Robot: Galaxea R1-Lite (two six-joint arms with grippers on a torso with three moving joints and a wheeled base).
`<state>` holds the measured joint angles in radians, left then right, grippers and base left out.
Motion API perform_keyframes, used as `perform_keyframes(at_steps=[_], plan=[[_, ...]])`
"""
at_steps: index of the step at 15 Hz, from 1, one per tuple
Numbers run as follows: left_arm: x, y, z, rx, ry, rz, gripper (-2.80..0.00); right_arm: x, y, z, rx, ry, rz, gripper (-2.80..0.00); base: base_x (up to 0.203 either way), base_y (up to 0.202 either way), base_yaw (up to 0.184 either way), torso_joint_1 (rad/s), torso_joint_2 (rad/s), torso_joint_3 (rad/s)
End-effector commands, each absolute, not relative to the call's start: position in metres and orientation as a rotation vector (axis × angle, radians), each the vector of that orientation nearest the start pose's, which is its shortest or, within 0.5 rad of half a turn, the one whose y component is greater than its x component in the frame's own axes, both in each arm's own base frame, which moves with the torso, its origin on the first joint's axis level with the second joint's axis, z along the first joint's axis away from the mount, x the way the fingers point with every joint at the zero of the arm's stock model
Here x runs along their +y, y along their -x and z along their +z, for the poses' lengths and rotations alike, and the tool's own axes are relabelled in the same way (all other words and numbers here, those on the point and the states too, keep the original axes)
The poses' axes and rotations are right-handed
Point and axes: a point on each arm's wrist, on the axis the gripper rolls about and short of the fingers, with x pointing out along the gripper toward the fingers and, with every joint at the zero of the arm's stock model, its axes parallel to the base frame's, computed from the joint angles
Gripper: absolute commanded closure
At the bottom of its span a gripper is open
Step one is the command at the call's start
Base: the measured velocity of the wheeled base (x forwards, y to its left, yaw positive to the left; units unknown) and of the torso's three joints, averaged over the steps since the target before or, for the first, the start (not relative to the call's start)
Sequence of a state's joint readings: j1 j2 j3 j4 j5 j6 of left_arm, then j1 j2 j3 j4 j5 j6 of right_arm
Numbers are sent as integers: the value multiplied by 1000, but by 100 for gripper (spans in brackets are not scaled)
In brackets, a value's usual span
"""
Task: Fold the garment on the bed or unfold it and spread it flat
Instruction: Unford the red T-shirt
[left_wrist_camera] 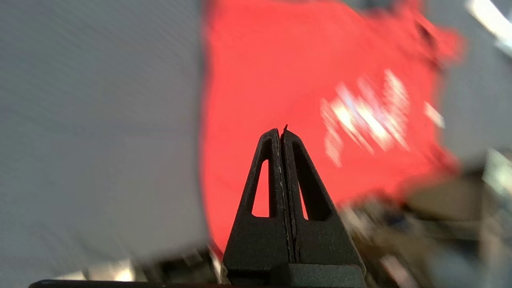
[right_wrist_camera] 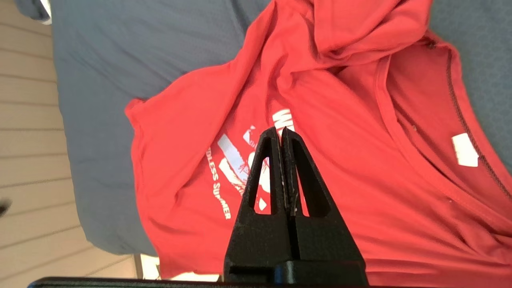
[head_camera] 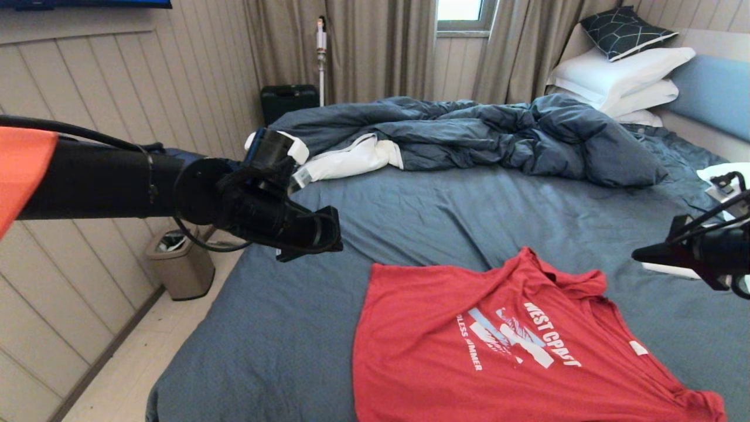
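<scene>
From the head camera I look forward and down across the bed (head_camera: pixel 410 211). Each wrist camera sits behind its closed jaws, facing down from above the red T-shirt (right_wrist_camera: pixel 360 168) beyond the tips. All three views share that shirt.

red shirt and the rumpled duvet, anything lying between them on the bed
Nothing: in the head view only bare slate-blue sheet separates the red T-shirt from the duvet.
</scene>
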<state>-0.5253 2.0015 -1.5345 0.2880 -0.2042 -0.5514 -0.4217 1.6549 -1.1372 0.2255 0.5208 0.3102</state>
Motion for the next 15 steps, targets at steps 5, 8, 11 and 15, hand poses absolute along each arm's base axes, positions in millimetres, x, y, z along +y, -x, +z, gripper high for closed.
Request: perform_keyframes(at_steps=[5, 8, 11, 15], plan=[[-205, -357, 140, 973, 328, -355, 0, -111, -279, 191, 739, -645, 1, 0, 0, 0, 0, 0, 0, 0], [-152, -359, 128, 1020, 400, -272, 0, -114, -286, 184, 748, -648, 14, 0, 0, 0, 0, 0, 0, 0], [-118, -352, 108, 1104, 548, -386, 0, -113, -287, 180, 757, -659, 34, 0, 0, 0, 0, 0, 0, 0], [-127, -362, 95, 1122, 599, -392, 0, -116, -288, 181, 752, -664, 35, 0, 0, 0, 0, 0, 0, 0]])
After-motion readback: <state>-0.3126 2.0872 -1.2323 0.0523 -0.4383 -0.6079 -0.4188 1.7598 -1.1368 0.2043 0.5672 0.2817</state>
